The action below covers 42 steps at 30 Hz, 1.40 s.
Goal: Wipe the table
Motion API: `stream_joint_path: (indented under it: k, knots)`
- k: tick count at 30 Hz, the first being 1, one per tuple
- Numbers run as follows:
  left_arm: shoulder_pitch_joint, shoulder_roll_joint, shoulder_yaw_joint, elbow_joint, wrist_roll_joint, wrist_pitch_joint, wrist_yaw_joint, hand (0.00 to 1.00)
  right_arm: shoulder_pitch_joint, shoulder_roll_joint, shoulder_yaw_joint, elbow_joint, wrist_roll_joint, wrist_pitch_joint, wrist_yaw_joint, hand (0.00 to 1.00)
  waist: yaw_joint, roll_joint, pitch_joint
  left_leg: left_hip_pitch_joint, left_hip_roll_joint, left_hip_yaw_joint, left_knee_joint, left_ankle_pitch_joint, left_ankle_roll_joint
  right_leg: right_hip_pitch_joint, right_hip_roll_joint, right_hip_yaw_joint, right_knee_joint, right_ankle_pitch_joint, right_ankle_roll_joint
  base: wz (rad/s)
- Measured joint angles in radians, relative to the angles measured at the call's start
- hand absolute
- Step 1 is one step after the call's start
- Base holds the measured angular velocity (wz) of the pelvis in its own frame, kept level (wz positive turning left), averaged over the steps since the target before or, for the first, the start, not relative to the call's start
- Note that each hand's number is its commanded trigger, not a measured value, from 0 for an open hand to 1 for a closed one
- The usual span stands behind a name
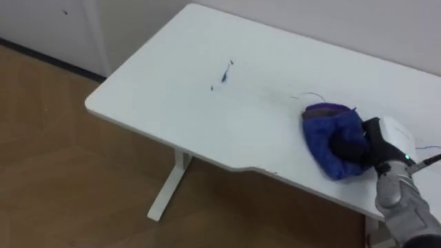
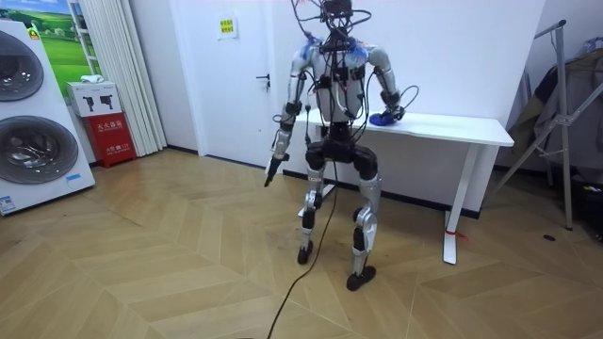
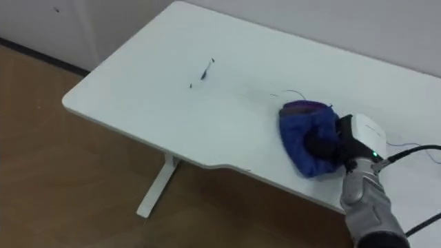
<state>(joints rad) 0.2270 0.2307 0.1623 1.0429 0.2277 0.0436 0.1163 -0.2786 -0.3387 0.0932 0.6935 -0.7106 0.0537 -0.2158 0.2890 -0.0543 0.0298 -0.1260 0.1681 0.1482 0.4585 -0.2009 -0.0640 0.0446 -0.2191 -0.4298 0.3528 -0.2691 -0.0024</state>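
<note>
Wood herringbone floor [image 2: 141, 254], white walls. Stacked washing machines [image 2: 28, 141] at the room view's left edge, with a red box [image 2: 115, 139] beside them. A metal stand [image 2: 565, 113] sits at the room view's right.

White table [image 1: 172, 89] stands against the far wall on white legs. The robot stands upright at its front edge, back to the room camera, near the table's end at the room view's left.

Blue cloth [image 1: 324, 134] lies bunched on the tabletop, close to the front edge and toward the robot's right side. In the room view it shows as a small blue lump on that same end of the table.

Right hand [image 1: 375, 145] is on the cloth, reaching in from the lower right, its dark front part sunk into the folds. The cloth bulges round it, so I can't tell whether it is grasping or just pressing down.

Left hand [image 2: 272, 172] hangs at the robot's side, clear of the table. It is too small there to tell whether it is released or clenched.

Small dark marks [image 1: 224, 74] sit mid-table, well apart from the cloth, to its left and further back. A thin dark squiggle [image 1: 311, 95] lies just behind the cloth, possibly a loose thread.
</note>
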Motion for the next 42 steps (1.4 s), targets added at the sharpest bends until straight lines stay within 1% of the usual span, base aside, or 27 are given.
stream_joint_path:
  k: [1,2,4,5,7,9,10,11,13,14,17,19,20,22,24,26,27,29,30,32,35,36,37,39,40,41,42]
  knots:
    - [-0.01,-0.007,0.0,-0.003,0.0,0.0,0.004,0.0,-0.041,0.019,0.045,-0.008,-0.038,0.016,0.024,1.0,0.03,0.011,0.001,0.02,-0.009,0.004,-0.03,-0.004,0.001,-0.02,0.016,0.044,-0.007,0.01,-0.017,-1.1]
    - [-0.006,-0.018,0.0,-0.008,-0.002,0.002,0.012,0.0,-0.087,0.028,0.095,-0.023,-0.076,0.031,0.048,1.0,0.054,0.012,-0.0034,0.03,-0.014,0.006,-0.055,-0.004,0.001,-0.036,0.032,0.087,-0.011,0.02,-0.038,-1.03]
    - [-0.013,-0.033,0.0,-0.011,-0.006,0.009,0.013,0.0,-0.128,0.048,0.161,-0.05,-0.124,0.029,0.071,1.0,0.06,0.019,-0.0067,0.046,-0.028,0.0,-0.101,-0.002,0.001,-0.056,0.047,0.134,-0.016,0.024,-0.048,-0.37]
    - [-0.015,-0.044,-0.002,-0.027,-0.019,0.021,0.013,0.0,-0.137,0.05,0.172,-0.048,-0.119,0.016,0.078,1.0,0.06,0.021,-0.0094,0.06,-0.045,-0.009,-0.132,0.003,-0.005,-0.063,0.051,0.173,-0.028,0.026,-0.045,0.13]
    - [0.005,-0.051,-0.003,-0.074,-0.022,0.042,0.021,0.0,-0.136,0.043,0.16,-0.04,-0.089,0.01,0.075,1.0,0.062,0.012,-0.0163,0.069,-0.07,-0.016,-0.169,0.008,-0.005,-0.071,0.043,0.215,-0.03,0.025,-0.047,0.31]
    - [0.035,-0.042,0.0,-0.112,-0.032,0.053,0.039,0.0,-0.133,0.017,0.149,-0.009,-0.055,-0.009,0.055,1.0,0.054,-0.002,-0.0203,0.07,-0.091,-0.047,-0.188,0.013,0.003,-0.058,0.03,0.208,-0.038,0.043,-0.019,0.48]
    - [0.046,-0.03,0.003,-0.112,-0.04,0.061,0.043,0.0,-0.119,0.007,0.116,0.035,-0.03,-0.033,0.034,1.0,0.038,-0.004,-0.0221,0.074,-0.098,-0.092,-0.19,0.014,0.004,-0.034,0.028,0.182,-0.046,0.065,0.019,0.72]
    - [0.055,-0.016,0.016,-0.112,-0.036,0.061,0.043,0.0,-0.081,0.003,0.072,0.069,-0.016,-0.055,0.003,1.0,0.031,-0.004,-0.0199,0.083,-0.098,-0.14,-0.191,0.014,0.004,-0.02,0.03,0.146,-0.043,0.078,0.047,0.72]
    - [0.076,-0.008,0.063,-0.11,-0.037,0.059,0.042,0.0,-0.021,0.002,0.005,0.096,0.001,-0.086,-0.035,1.0,0.009,-0.015,-0.0237,0.094,-0.109,-0.176,-0.191,0.014,0.004,0.018,0.041,0.108,-0.083,0.08,0.074,0.65]
    - [0.092,-0.007,0.081,-0.108,-0.036,0.06,0.038,0.0,0.025,-0.005,-0.038,0.101,0.01,-0.098,-0.065,1.0,-0.01,-0.013,-0.0232,0.103,-0.114,-0.181,-0.191,0.013,0.004,0.06,0.04,0.079,-0.114,0.094,0.1,0.62]
    - [0.122,-0.003,0.134,-0.105,-0.038,0.059,0.028,0.0,0.104,-0.022,-0.121,0.126,0.089,-0.116,-0.117,1.0,-0.019,-0.011,-0.0236,0.122,-0.12,-0.175,-0.193,0.013,0.004,0.098,0.039,0.048,-0.146,0.098,0.109,0.13]
    - [0.131,0.0,0.138,-0.106,-0.038,0.059,0.028,0.0,0.139,-0.044,-0.14,0.135,0.13,-0.117,-0.137,1.0,-0.024,-0.006,-0.0256,0.126,-0.123,-0.177,-0.193,0.013,0.004,0.117,0.037,0.02,-0.16,0.101,0.114,0.08]
    - [0.133,-0.001,0.136,-0.11,-0.037,0.058,0.028,0.0,0.15,-0.057,-0.147,0.138,0.13,-0.116,-0.14,1.0,-0.033,-0.003,-0.0285,0.126,-0.125,-0.177,-0.193,0.011,0.006,0.121,0.036,0.008,-0.161,0.101,0.115,0.16]
    - [0.119,0.001,0.13,-0.112,-0.037,0.058,0.028,0.0,0.13,-0.058,-0.154,0.159,0.13,-0.111,-0.14,1.0,-0.039,0.001,-0.0278,0.121,-0.125,-0.178,-0.191,0.01,0.008,0.12,0.036,0.003,-0.165,0.099,0.118,0.01]
    - [0.114,-0.001,0.121,-0.113,-0.037,0.058,0.027,0.0,0.109,-0.058,-0.146,0.172,0.129,-0.086,-0.128,1.0,-0.035,0.007,-0.0297,0.12,-0.125,-0.175,-0.187,0.01,0.008,0.123,0.036,0.004,-0.164,0.098,0.12,-0.09]
    - [0.1,-0.012,0.105,-0.114,-0.034,0.058,0.026,0.0,0.053,-0.056,-0.096,0.179,0.128,-0.03,-0.1,1.0,-0.028,0.014,-0.0322,0.119,-0.125,-0.173,-0.189,0.011,0.002,0.112,0.038,0.019,-0.159,0.095,0.124,-0.2]
    - [0.092,-0.016,0.105,-0.114,-0.034,0.058,0.026,0.0,0.037,-0.057,-0.076,0.179,0.127,-0.014,-0.092,1.0,-0.018,0.016,-0.0322,0.122,-0.125,-0.175,-0.191,0.012,0.002,0.106,0.04,0.028,-0.156,0.096,0.122,-0.46]
    - [0.092,-0.019,0.084,-0.116,-0.027,0.058,0.02,0.0,-0.023,-0.056,0.014,0.175,0.113,0.041,-0.062,1.0,0.015,0.014,-0.0316,0.12,-0.119,-0.175,-0.191,0.013,0.001,0.084,0.051,0.065,-0.147,0.099,0.112,-0.45]
    - [0.091,-0.019,0.075,-0.116,-0.027,0.059,0.02,0.0,-0.042,-0.056,0.041,0.175,0.107,0.051,-0.053,1.0,0.023,0.015,-0.03,0.117,-0.118,-0.173,-0.192,0.014,0.001,0.076,0.053,0.072,-0.146,0.1,0.111,-0.24]
    - [0.082,-0.018,0.067,-0.116,-0.027,0.059,-0.002,0.0,-0.128,-0.053,0.105,0.177,0.08,0.048,-0.022,1.0,0.048,0.004,-0.0282,0.088,-0.11,-0.17,-0.189,0.023,0.003,0.039,0.063,0.084,-0.147,0.108,0.1,-0.14]
    - [0.083,-0.017,0.067,-0.117,-0.028,0.062,-0.033,0.0,-0.24,-0.065,0.112,0.224,0.08,0.033,-0.022,1.0,0.071,-0.003,-0.0235,0.04,-0.109,-0.179,-0.185,0.034,0.003,-0.008,0.067,0.08,-0.147,0.116,0.096,0.06]
    - [0.088,-0.016,0.067,-0.118,-0.031,0.064,-0.037,0.0,-0.265,-0.067,0.113,0.244,0.085,0.032,-0.022,1.0,0.073,-0.006,-0.0244,0.034,-0.11,-0.182,-0.185,0.037,0.003,-0.011,0.067,0.077,-0.148,0.116,0.096,0.18]
    - [0.098,-0.013,0.068,-0.12,-0.041,0.069,-0.041,0.0,-0.306,-0.074,0.113,0.289,0.11,0.03,-0.028,1.0,0.074,0.001,-0.0188,0.028,-0.112,-0.194,-0.185,0.038,0.003,-0.011,0.067,0.064,-0.151,0.117,0.096,0.32]
    - [0.108,-0.005,0.07,-0.12,-0.039,0.075,-0.041,0.0,-0.317,-0.099,0.112,0.333,0.139,0.026,-0.032,1.0,0.073,0.008,-0.0194,0.014,-0.114,-0.217,-0.187,0.038,0.003,-0.012,0.068,0.04,-0.152,0.116,0.096,0.35]
    - [0.114,-0.001,0.07,-0.12,-0.039,0.079,-0.041,0.0,-0.315,-0.126,0.112,0.363,0.161,0.022,-0.031,1.0,0.072,0.01,-0.0201,0.002,-0.114,-0.226,-0.188,0.039,0.002,-0.019,0.069,0.029,-0.152,0.116,0.096,0.27]
    - [0.118,0.001,0.073,-0.119,-0.038,0.08,-0.041,0.0,-0.301,-0.152,0.088,0.39,0.192,0.008,-0.032,1.0,0.066,0.01,-0.021,-0.005,-0.115,-0.233,-0.195,0.041,0.001,-0.024,0.068,0.015,-0.152,0.116,0.096,0.21]
    - [0.121,0.001,0.073,-0.119,-0.038,0.08,-0.041,0.0,-0.292,-0.159,0.064,0.394,0.21,-0.002,-0.034,1.0,0.061,0.01,-0.0214,-0.004,-0.116,-0.234,-0.2,0.042,0.001,-0.024,0.067,0.012,-0.152,0.116,0.097,0.2]
